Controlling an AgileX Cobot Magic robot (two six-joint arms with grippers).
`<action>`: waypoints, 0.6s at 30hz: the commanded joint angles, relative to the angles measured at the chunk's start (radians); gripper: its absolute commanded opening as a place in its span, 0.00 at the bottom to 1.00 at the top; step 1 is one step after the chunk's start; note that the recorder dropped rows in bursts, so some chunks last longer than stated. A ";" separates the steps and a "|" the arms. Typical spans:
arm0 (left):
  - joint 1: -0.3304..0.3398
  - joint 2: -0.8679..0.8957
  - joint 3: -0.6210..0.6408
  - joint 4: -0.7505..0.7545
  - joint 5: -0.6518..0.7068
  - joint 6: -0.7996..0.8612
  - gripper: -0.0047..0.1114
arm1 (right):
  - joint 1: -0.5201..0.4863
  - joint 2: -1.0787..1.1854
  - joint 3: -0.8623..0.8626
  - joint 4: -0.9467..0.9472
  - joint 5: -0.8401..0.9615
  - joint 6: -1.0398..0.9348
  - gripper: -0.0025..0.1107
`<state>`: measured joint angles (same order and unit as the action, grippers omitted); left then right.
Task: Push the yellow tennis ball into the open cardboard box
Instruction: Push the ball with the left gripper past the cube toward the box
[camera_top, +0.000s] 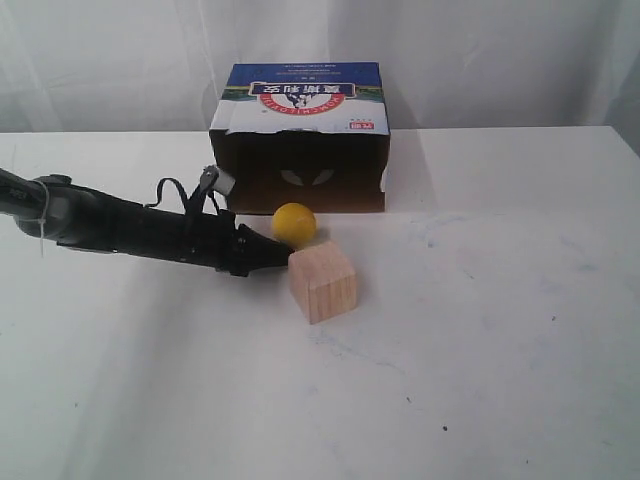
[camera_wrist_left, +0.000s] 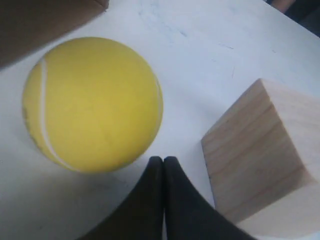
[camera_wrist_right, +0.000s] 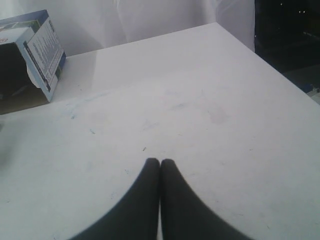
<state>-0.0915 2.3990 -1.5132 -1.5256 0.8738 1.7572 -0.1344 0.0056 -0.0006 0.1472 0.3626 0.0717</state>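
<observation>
Closest to you in the exterior view, a pale wooden cube (camera_top: 323, 285) sits on the white table (camera_top: 480, 380). Just behind it, your left gripper (camera_top: 280, 257) lies low over the table on its long black arm. Its two black fingers (camera_wrist_left: 150, 200) are pressed tight together and hold nothing. The cube is just beside the fingertips on one side.

A little farther back is the small round yellow tennis ball (camera_top: 294, 223). It rests on the table, just past the gripper's tip. The tip is very near the ball, but you cannot tell if it touches. The ball is not in the box. It sits just in front of the dark open side.

Behind the ball stands the big brown cardboard box (camera_top: 300, 150) with a blue top and a red-and-white logo. Its open side faces the ball.

Your right gripper (camera_wrist_right: 160, 162) is also squeezed closed and holds nothing. It hangs over bare table, well apart from the box.
</observation>
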 joint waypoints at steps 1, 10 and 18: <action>-0.004 0.038 -0.042 -0.046 0.009 -0.008 0.04 | -0.005 -0.006 0.001 -0.002 -0.009 0.004 0.02; -0.004 0.075 -0.159 -0.092 0.009 -0.008 0.04 | -0.005 -0.006 0.001 -0.002 -0.009 0.004 0.02; 0.001 0.068 -0.207 -0.094 0.056 -0.037 0.04 | -0.005 -0.006 0.001 -0.002 -0.009 0.004 0.02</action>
<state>-0.0918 2.4795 -1.7145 -1.6192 0.8824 1.7348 -0.1344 0.0056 -0.0006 0.1472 0.3626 0.0740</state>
